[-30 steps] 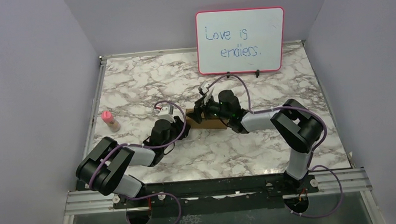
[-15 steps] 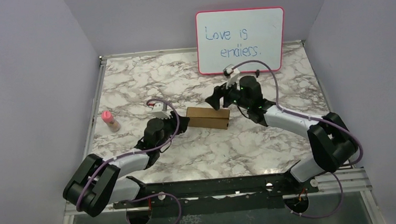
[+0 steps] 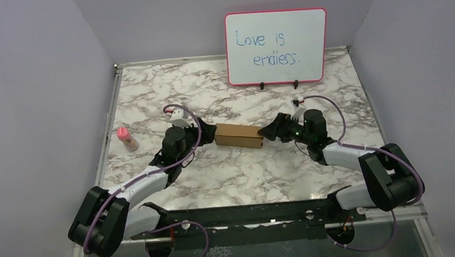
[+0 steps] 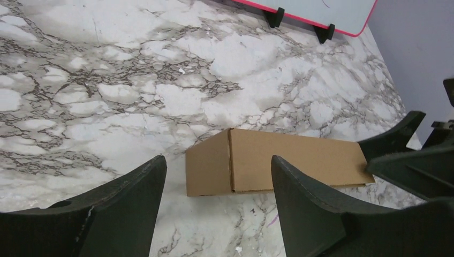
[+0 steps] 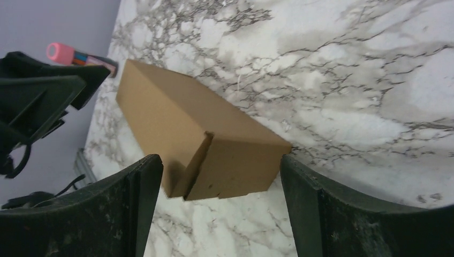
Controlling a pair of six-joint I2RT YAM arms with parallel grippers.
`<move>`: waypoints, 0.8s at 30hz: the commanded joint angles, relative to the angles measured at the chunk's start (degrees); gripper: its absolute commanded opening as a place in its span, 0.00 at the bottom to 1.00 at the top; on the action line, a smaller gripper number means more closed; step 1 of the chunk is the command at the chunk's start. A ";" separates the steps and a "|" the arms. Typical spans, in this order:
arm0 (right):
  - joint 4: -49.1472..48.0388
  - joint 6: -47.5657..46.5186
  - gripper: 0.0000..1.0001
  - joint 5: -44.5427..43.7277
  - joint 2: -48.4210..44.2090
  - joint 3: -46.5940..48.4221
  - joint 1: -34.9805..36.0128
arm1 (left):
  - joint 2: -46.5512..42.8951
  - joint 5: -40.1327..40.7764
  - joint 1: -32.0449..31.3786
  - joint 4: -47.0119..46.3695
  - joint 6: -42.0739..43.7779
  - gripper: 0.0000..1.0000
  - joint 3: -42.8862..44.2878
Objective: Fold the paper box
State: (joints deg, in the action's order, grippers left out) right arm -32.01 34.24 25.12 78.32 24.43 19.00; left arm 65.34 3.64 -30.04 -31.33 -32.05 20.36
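The right end effector [image 3: 267, 132] has come off the top of the box [image 3: 238, 135] and swung round behind it, so the box's right end is just ahead of its spread fingers. The left end effector [image 3: 209, 131] has opened wider, with the box just ahead.

The paper box [image 3: 238, 135] is plain brown cardboard, matt and smooth, with a raw cut edge where one flap laps over. The table [image 3: 150, 91] beneath it has a smooth marble-patterned top with a faint sheen. At twelve o'clock the whiteboard [image 3: 277, 46] shows a glossy white face in a pink frame, probably plastic. The left gripper [image 4: 217, 163] and right gripper [image 5: 220, 160] are matt black plastic, finely grained and flecked with pale scuffs. At six o'clock the rail [image 3: 99, 229] is black.
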 commanded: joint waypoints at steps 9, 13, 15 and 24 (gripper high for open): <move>-21.94 14.20 0.79 8.58 3.10 -7.77 -1.69 | 13.08 -11.90 3.59 1.04 -4.32 0.70 9.60; -28.50 17.80 0.75 10.18 6.98 -9.31 -2.84 | 15.28 -13.44 3.61 0.92 -4.50 0.67 10.50; -32.22 20.16 0.72 10.88 9.92 -9.76 -3.20 | 16.25 -14.13 3.59 0.75 -4.79 0.65 10.81; -42.46 24.13 0.56 11.89 18.72 -12.17 -3.34 | 18.54 -15.66 3.67 -0.36 -5.80 0.58 10.43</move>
State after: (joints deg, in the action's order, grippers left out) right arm -68.01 56.60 35.68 94.17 14.00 16.01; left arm 82.70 -9.82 -26.57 -30.74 -37.17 30.30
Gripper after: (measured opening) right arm 0.588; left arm 0.596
